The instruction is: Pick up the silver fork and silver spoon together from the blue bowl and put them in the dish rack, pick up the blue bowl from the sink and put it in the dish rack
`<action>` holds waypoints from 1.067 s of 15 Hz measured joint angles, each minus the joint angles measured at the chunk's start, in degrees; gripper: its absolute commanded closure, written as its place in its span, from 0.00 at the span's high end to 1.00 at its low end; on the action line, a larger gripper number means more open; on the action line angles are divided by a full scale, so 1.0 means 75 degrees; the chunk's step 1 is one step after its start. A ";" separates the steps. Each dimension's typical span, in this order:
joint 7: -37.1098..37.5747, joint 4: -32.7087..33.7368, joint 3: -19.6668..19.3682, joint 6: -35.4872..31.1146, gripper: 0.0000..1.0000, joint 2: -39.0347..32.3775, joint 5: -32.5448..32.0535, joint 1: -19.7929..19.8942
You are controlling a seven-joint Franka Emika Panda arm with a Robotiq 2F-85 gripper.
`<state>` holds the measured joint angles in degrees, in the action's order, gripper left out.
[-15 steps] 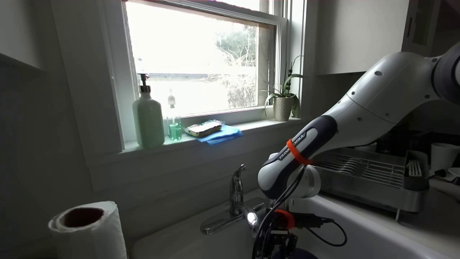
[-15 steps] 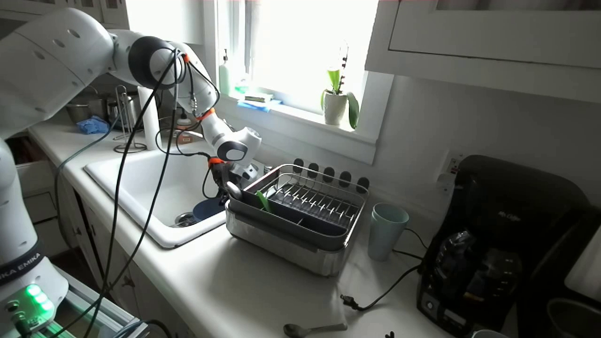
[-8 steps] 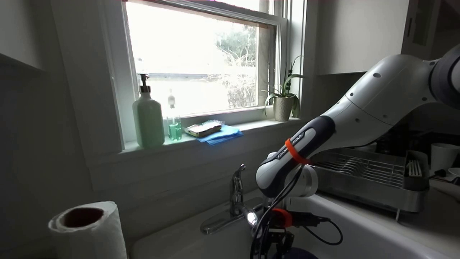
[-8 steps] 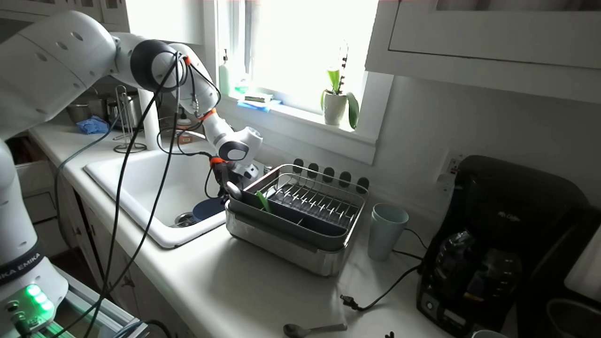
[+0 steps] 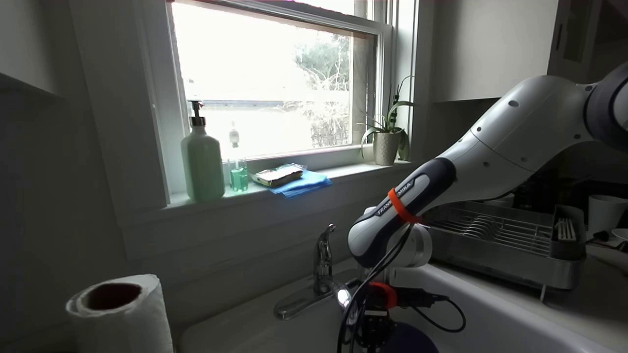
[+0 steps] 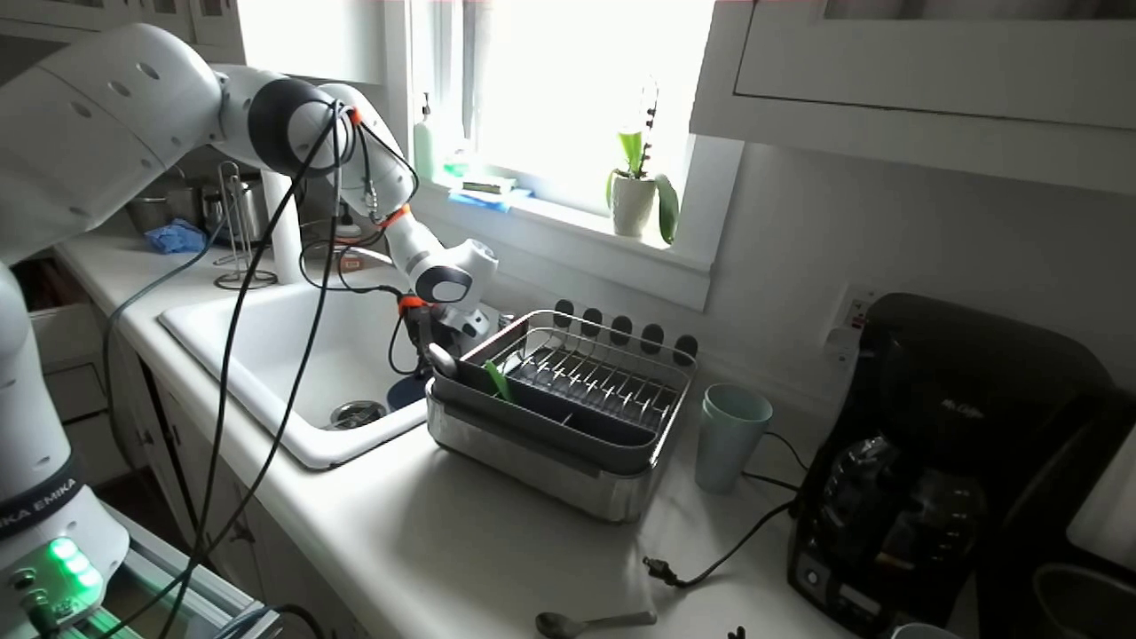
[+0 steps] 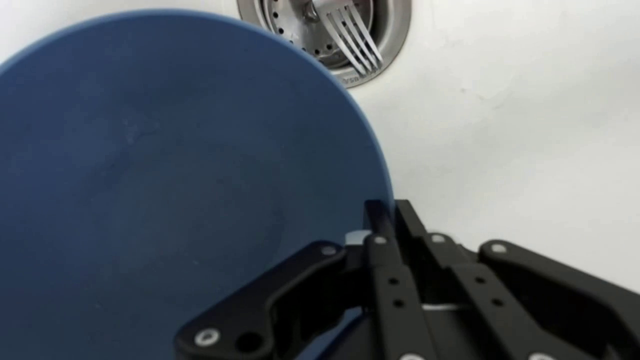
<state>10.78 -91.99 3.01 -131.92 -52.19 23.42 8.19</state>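
The wrist view shows the end effector [image 7: 390,206] clamped on the blue bowl [image 7: 175,175] at its 3 o'clock rim and, in this view only, a fork [image 7: 350,37] over the drain [image 7: 295,30] toward 1 o'clock. In an exterior view, the dish rack [image 6: 532,463] stands on the counter [image 6: 461,524] at 3 o'clock from the bowl, inside the sink [image 6: 373,440].

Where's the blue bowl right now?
In the wrist view, the blue bowl fills most of the left side, beside the drain, its rim between the jaws.

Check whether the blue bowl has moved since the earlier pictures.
Yes: in an exterior view, the blue bowl has shifted away from the sink drain and toward the dish rack, so more of the drain shows.
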 measured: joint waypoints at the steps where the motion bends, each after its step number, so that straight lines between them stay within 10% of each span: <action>1: 0.0000 0.0004 -0.0003 0.0015 0.02 0.0000 0.0000 0.0000; 16: 0.0033 0.0185 -0.0238 0.1464 0.02 0.0109 -0.0087 -0.0022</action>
<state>11.02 -90.60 1.23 -120.94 -51.38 22.77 8.02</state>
